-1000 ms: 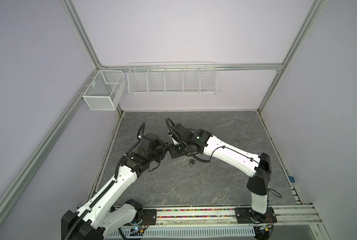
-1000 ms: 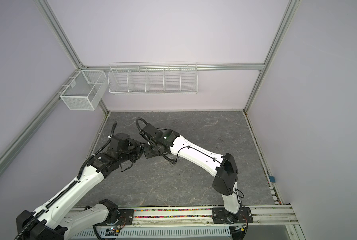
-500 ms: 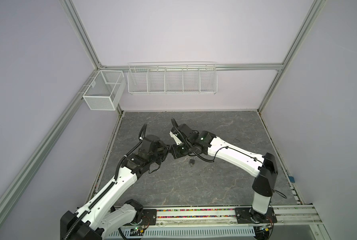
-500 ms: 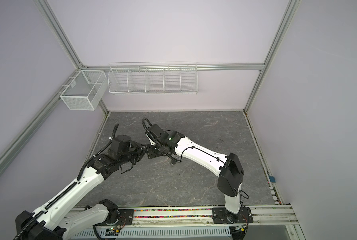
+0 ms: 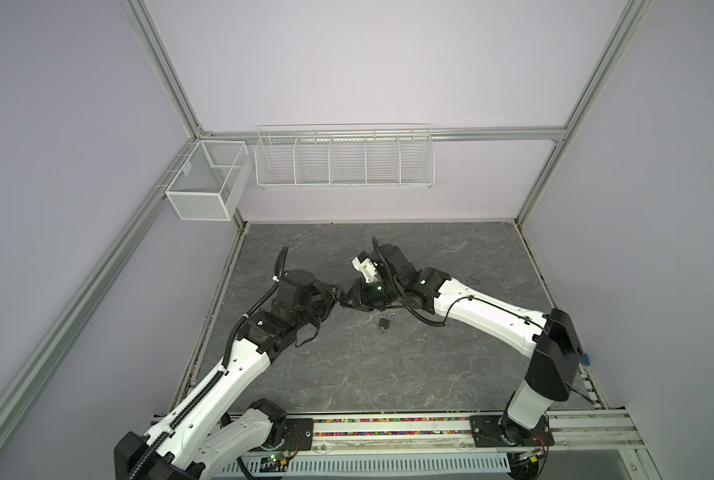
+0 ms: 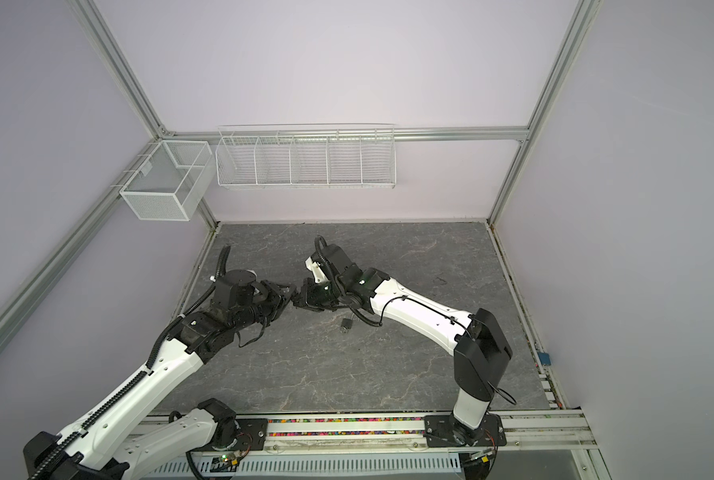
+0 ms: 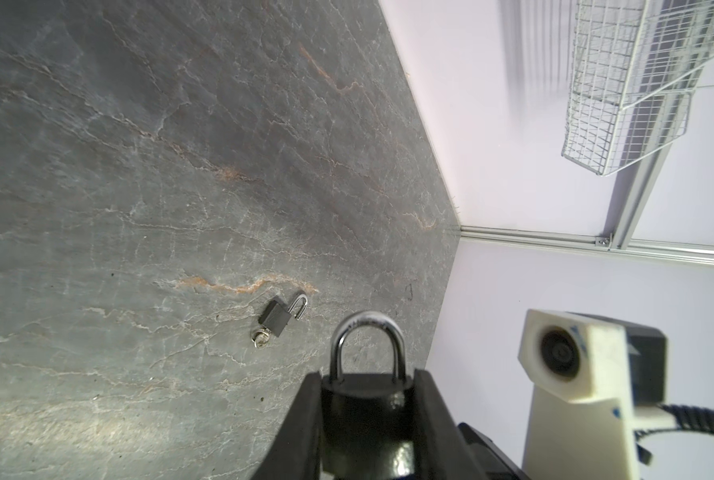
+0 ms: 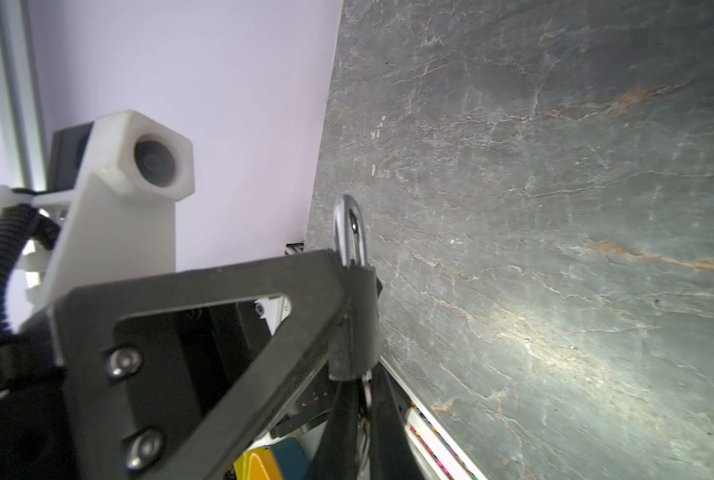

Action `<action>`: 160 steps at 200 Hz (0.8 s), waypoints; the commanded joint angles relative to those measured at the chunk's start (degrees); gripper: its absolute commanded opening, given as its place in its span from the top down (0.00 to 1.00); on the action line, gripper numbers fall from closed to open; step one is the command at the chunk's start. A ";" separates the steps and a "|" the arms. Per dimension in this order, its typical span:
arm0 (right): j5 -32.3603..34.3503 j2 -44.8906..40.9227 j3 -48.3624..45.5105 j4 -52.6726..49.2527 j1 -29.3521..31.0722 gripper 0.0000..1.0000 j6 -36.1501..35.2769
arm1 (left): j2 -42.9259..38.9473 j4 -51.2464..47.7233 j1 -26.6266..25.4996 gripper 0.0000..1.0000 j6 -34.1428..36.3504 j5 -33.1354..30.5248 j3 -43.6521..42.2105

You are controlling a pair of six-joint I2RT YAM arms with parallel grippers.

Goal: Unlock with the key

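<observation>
A: What changed in that last second?
B: My right arm (image 5: 484, 316) swung its elbow outward and rolled the wrist. The right gripper (image 8: 361, 411) stayed pinched narrow on the small silver key (image 8: 365, 384), seated in the base of the black padlock with the silver shackle (image 7: 367, 399)
A: And the lock?
B: My left gripper (image 7: 367, 376) clamped its body, lifted off the dark grey stone-look table (image 5: 430, 365). The shackle still sat home, so I judged the turn begun, not released. A smaller dark padlock (image 7: 278, 322) lay open nearby
</observation>
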 commanded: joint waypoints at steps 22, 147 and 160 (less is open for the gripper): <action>-3.68 -5.46 -5.46 22.61 1.01 0.93 3.33 | -2.78 5.40 -0.62 1.00 0.88 13.72 -3.09; 25.25 -15.44 -1.64 -12.23 4.04 0.46 -24.52 | -7.14 -4.62 2.15 1.00 20.47 -3.30 4.44; 27.55 -15.11 1.31 -15.61 3.27 0.40 -27.35 | -7.86 -2.43 1.08 1.00 25.37 -3.24 2.74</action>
